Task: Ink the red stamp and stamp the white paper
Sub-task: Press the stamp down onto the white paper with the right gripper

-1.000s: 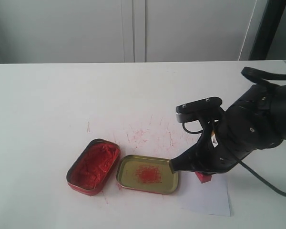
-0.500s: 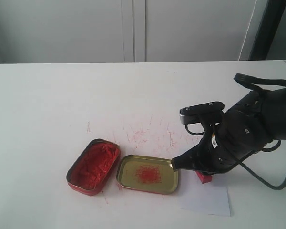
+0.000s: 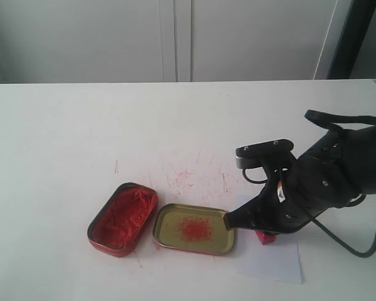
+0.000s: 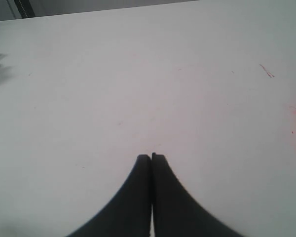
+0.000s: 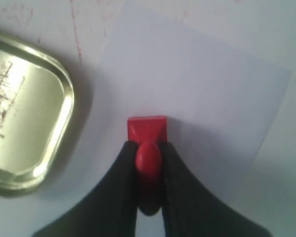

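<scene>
One small red plastic stamp (image 5: 147,129), pinched by its knob in the right gripper (image 5: 148,148), over the single white paper sheet (image 5: 207,89). Alongside: one gold tin lid (image 5: 29,108), one red ink tin (image 3: 122,218). Left gripper (image 4: 151,157) closed, empty.

Black right pincer (image 5: 148,144), looping black cable (image 3: 314,115)

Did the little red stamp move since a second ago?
Yes, a tiny bit. The red stamp, pinched in the right gripper, has sunk slightly lower beside the gold lid, which stayed put, down toward the white paper.
</scene>
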`<state>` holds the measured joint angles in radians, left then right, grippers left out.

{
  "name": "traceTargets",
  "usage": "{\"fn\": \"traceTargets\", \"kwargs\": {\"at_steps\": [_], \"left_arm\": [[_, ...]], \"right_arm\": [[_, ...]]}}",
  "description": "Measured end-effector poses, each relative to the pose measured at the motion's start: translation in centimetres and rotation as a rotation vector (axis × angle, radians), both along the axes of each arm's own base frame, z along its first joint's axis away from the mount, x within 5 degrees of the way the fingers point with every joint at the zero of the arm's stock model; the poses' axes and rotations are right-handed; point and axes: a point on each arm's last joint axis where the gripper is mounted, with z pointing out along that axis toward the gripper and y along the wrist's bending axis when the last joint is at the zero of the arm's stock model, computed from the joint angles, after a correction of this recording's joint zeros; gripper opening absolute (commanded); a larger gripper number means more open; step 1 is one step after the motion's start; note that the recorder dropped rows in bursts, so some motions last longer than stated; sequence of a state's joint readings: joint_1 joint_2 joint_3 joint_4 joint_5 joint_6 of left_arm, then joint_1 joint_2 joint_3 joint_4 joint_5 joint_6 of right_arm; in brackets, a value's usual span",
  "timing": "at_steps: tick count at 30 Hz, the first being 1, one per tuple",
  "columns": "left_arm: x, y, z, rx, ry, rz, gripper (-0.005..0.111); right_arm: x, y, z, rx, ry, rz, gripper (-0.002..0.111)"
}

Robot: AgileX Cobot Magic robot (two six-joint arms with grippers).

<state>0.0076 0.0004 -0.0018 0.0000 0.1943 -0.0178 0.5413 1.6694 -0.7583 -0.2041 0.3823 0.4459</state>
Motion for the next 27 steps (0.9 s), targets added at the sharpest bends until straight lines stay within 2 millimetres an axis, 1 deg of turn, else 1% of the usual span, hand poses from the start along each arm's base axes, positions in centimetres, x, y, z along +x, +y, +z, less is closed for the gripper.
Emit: {"fn": "traceTargets", "kwargs": {"at_steps": [8, 27], "left_arm": [[0.0, 0.0, 0.0, 0.000, 0.000, 0.000, 0.000], [0.0, 0.0, 0.0, 0.000, 0.000, 0.000, 0.000]], "right_arm": [[0.2, 0.1, -1.0, -0.019, 0.026, 0.003, 0.000], [0.7, 0.3, -1.4, -0.033, 0.036, 0.008, 0.000]]}}
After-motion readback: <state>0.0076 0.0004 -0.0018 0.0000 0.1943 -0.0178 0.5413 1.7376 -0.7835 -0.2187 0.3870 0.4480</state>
